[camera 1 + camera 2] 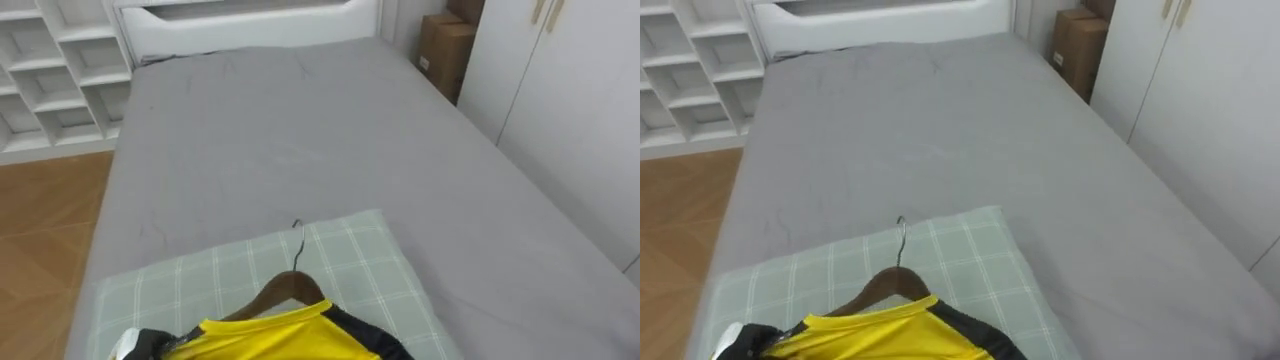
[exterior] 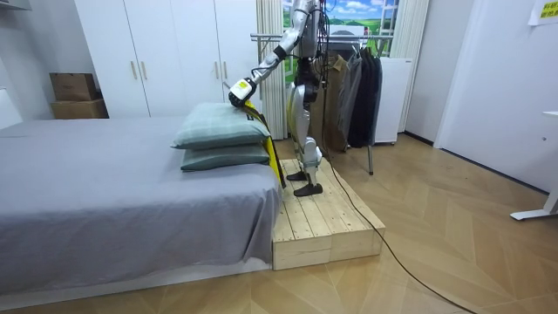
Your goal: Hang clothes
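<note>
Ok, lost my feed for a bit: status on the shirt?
Left hand shut on yellow shirt, shirt on wooden hanger. Held at checked pillow near edge. Clothes rack behind robot, dark clothes hung there.

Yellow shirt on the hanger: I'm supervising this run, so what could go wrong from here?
1. The left robot hand seems to hold the yellow shirt near one shoulder, not by the hook of the wooden hanger, so the hanger might slip out.
2. The shirt trails down past the pillows and could snag there.
3. The dark coats hang behind the robot; turning on the raised wooden platform risks a misstep.
</note>
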Tool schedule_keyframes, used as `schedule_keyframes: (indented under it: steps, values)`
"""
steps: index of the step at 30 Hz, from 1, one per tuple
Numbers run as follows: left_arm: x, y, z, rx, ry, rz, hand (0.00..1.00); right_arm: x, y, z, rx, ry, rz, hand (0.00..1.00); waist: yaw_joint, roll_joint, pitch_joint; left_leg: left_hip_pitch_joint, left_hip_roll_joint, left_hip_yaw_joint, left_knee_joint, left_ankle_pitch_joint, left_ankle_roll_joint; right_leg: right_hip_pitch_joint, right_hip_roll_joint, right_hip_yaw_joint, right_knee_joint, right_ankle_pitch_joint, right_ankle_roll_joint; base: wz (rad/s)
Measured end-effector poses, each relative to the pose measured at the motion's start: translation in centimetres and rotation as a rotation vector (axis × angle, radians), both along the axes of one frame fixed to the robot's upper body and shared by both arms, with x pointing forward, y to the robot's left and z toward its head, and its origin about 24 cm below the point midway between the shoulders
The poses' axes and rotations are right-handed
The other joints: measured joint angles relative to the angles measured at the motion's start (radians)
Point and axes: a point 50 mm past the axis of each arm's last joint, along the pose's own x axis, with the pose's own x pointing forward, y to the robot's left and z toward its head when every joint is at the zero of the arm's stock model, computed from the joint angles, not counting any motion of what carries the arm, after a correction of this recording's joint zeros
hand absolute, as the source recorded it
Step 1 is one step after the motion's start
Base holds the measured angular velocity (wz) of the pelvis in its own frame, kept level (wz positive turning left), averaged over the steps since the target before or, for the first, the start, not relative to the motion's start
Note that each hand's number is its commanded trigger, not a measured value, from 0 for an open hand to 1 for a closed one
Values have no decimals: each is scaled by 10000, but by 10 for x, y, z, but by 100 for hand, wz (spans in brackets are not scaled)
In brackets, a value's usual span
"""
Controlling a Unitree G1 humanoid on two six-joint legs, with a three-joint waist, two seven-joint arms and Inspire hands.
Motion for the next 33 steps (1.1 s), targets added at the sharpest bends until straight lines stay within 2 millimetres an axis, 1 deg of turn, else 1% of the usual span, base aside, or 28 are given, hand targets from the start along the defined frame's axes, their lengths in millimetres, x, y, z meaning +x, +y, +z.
schedule_keyframes:
  steps: [2,4,8,12,25,29,33]
  values:
    - [-2,-3,2,-234,-318,-25,100,0,0,0,-18,0,-5,0,8,19,2,36,-16,-56,-11,0,0,50,6,-20,0,-18,28,9]
    - [-4,-8,2,-613,-501,-36,100,0,-2,0,-56,-49,2,0,94,59,27,91,-32,-97,-12,0,1,120,1,-15,1,-24,39,7]
    - [-9,-11,4,-971,-693,-174,100,-1,-3,1,-61,-60,-3,0,230,64,34,188,-40,-118,-20,0,1,252,-17,-26,5,-36,58,2]
    - [-15,-16,5,-1039,-888,-480,100,2,-6,2,-96,-230,36,0,235,129,85,207,-70,-171,-50,-2,8,306,-30,-60,4,-37,60,4]
    - [-13,-19,7,-1068,-1181,-724,100,3,-6,2,200,-448,-314,0,255,110,88,223,-88,-192,-55,13,29,347,-28,-100,-118,-36,68,0]
    - [-13,-19,8,-991,-1251,-754,100,2,-6,2,340,-506,-486,0,255,89,101,222,-86,-194,-82,13,29,339,-23,-103,-146,-36,69,0]
    - [-10,-22,16,-563,-1754,-1013,100,3,-6,2,359,-541,-590,0,256,91,100,194,-88,-214,-91,10,31,316,-24,-112,-146,-36,69,0]
